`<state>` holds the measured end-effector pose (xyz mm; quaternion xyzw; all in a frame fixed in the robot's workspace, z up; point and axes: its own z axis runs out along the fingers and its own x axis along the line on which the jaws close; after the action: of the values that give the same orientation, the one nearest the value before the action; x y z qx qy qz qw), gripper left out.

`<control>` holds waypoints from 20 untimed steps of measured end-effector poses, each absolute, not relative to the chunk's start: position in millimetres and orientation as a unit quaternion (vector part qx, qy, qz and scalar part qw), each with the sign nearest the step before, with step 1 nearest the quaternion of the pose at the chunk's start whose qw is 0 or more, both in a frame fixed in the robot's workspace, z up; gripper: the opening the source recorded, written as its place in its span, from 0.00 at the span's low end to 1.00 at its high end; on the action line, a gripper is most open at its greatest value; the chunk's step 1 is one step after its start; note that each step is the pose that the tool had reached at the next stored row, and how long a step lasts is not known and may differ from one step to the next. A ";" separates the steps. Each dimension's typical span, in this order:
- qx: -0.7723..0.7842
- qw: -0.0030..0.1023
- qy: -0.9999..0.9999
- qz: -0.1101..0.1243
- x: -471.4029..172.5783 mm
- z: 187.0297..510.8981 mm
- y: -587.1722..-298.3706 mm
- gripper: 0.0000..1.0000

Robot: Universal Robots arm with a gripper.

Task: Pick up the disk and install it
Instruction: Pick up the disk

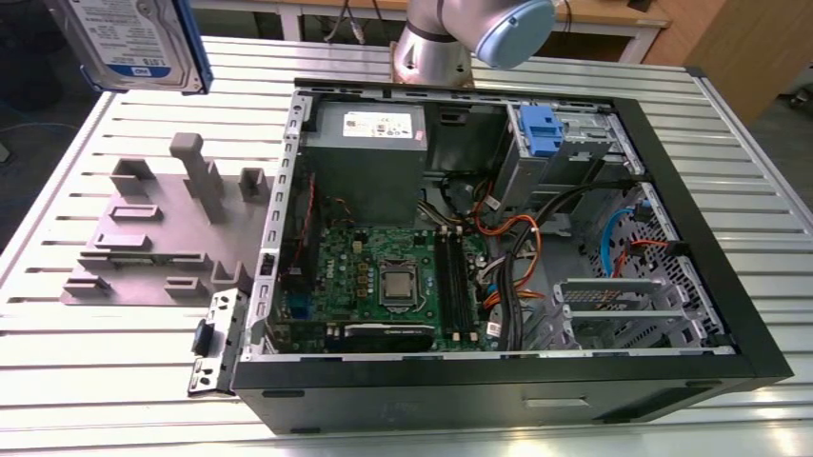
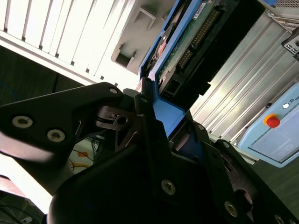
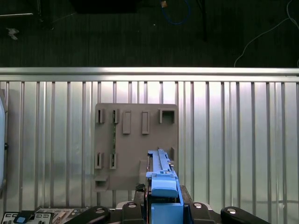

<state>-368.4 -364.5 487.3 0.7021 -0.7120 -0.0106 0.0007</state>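
- Gripper links, black and bolted, sit closest to the lens in both wrist views. The jaws are pinching the disk by its blue frame at one end. The disk's circuit-board face and connector show in the second wrist view.
- We find the disk in the upper left of the exterior view, label toward the camera. It is held high above the table and well apart from the case.
- From the first wrist view, the disk stands edge-on over the grey fixture, which lies flat on the slatted table.
- At the centre and right of the exterior view, the case lies open on its side. A blue clip sits in the bay at the case's upper right.
- We judge the hold to be the main risk. It is on the plastic frame, at one end only, so a quick swing could flex the frame and let the disk pivot or slip out.
- Loose orange and black cables lie near the bay, so a low path could snag them or knock the board.
- A tilted disk could jam against the bay's metal walls or the case's rim, so we would want it square before any entry.
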 end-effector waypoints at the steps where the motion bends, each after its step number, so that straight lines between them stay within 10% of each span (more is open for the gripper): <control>1: 0.702 0.001 -0.712 -0.011 -368.1 487.3 -364.6 0.37; 20: 0.702 0.001 -0.712 -0.011 -364.4 487.3 -364.5 0.37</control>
<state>-364.4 -364.5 487.3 0.7021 -0.7120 -0.0106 0.0006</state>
